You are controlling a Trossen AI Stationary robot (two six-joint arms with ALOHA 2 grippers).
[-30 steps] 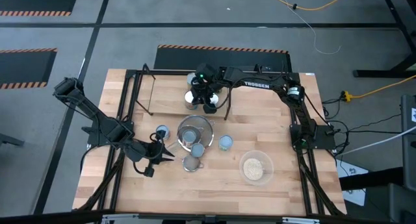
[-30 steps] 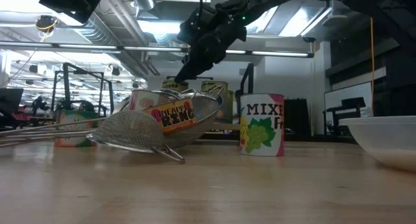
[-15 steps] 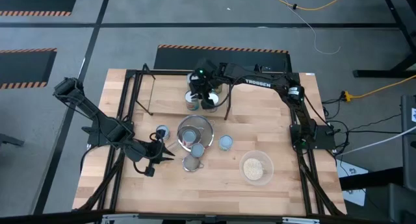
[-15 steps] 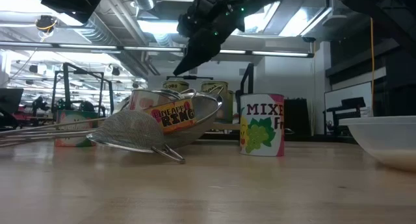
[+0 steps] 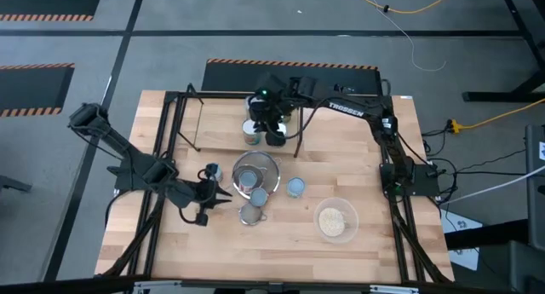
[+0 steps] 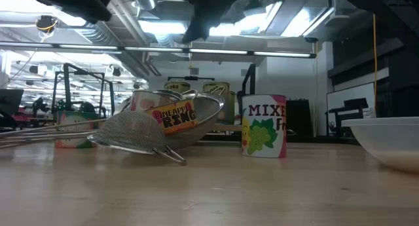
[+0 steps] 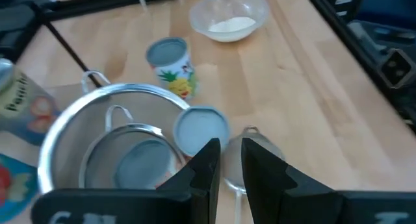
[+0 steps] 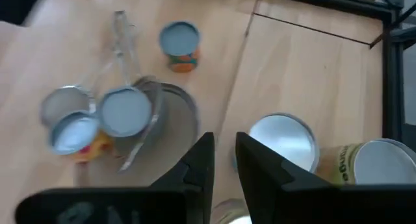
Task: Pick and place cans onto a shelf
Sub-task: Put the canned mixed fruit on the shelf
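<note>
Over the shelf (image 5: 200, 123) hangs the right pincer (image 5: 274, 134), nearly closed and empty, above cans (image 8: 281, 141) standing there. The left pincer (image 5: 223, 199), likewise nearly closed, waits beside the strainers (image 5: 255, 176). Next, fetch the desk (image 5: 375, 243) can (image 5: 295, 187).

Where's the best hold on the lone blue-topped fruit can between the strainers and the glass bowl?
Grip the small blue-topped fruit-label can across its round side wall, descending from straight above. It stands upright and apart from the metal mesh strainer and the clear glass bowl.
</note>
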